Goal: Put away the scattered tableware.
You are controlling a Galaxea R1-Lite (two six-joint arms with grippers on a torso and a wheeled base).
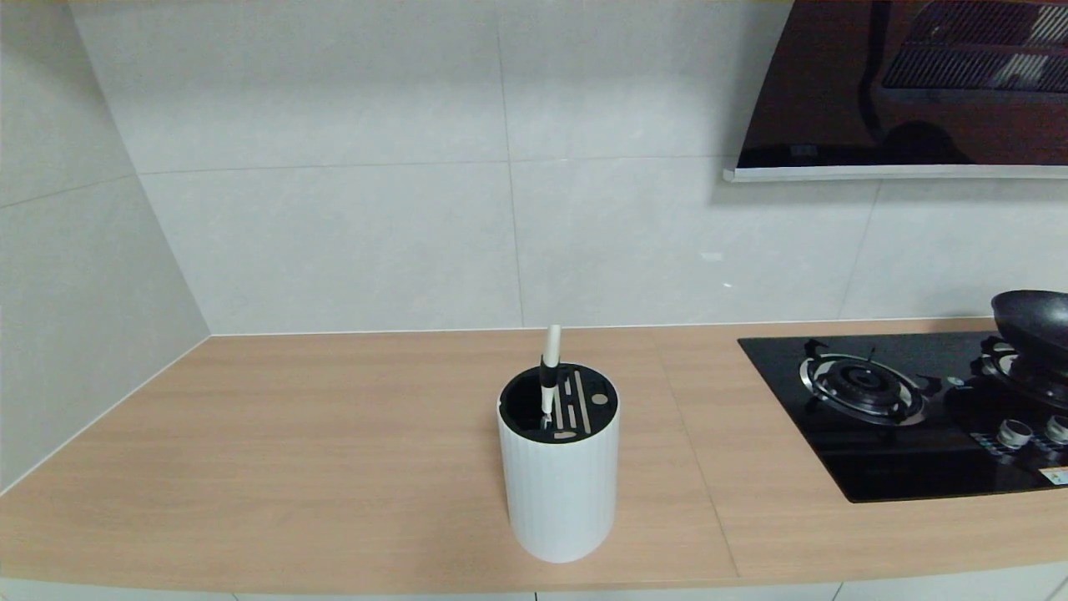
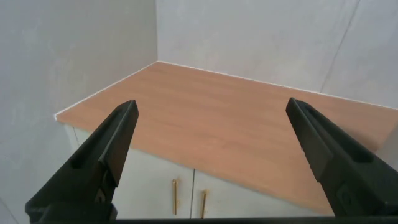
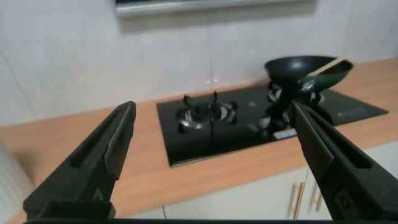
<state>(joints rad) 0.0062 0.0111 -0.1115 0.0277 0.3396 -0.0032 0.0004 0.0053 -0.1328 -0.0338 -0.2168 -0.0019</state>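
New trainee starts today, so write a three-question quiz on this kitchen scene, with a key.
1. True or false: the white ribbed cylindrical holder stands on the black glass gas hob.
2. What stands in the holder's black slotted top? A) one white-and-black handled utensil B) three forks C) nothing
3. Fill in: the left end effector and right end effector are both ____ and empty.
Key: 1 false, it stands on the wooden countertop; 2 A; 3 open.

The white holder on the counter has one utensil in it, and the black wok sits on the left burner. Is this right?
Not quite. The head view shows the wok on the right burner; the holder does hold one utensil.
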